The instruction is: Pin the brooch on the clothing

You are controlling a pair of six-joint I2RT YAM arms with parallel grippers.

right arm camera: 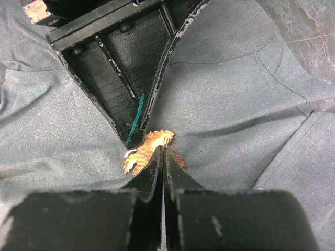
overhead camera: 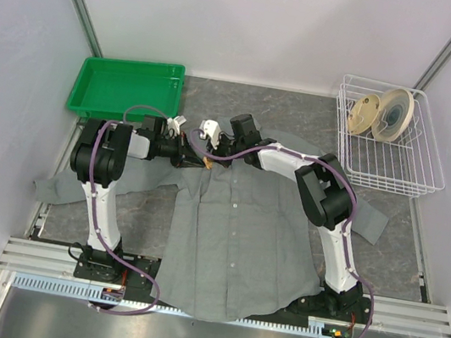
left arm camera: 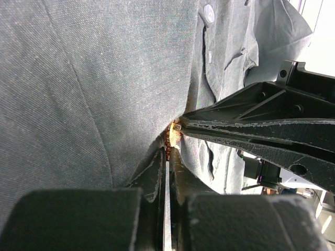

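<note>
Both arms are bent inward over the tabletop [overhead camera: 302,117]. The left arm [overhead camera: 103,158] is folded at the elbow, with its forearm laid level toward the right. The right arm [overhead camera: 325,193] is stretched leftward across the clothing [overhead camera: 231,239], which is spread flat. The two pairs of jaws are set tip to tip near the collar. The brooch [right arm camera: 149,146] is pinched in the fully closed right jaws, against the grey cloth. The left jaws are closed too, with their tips at the brooch; whether anything is gripped there cannot be told.
</note>
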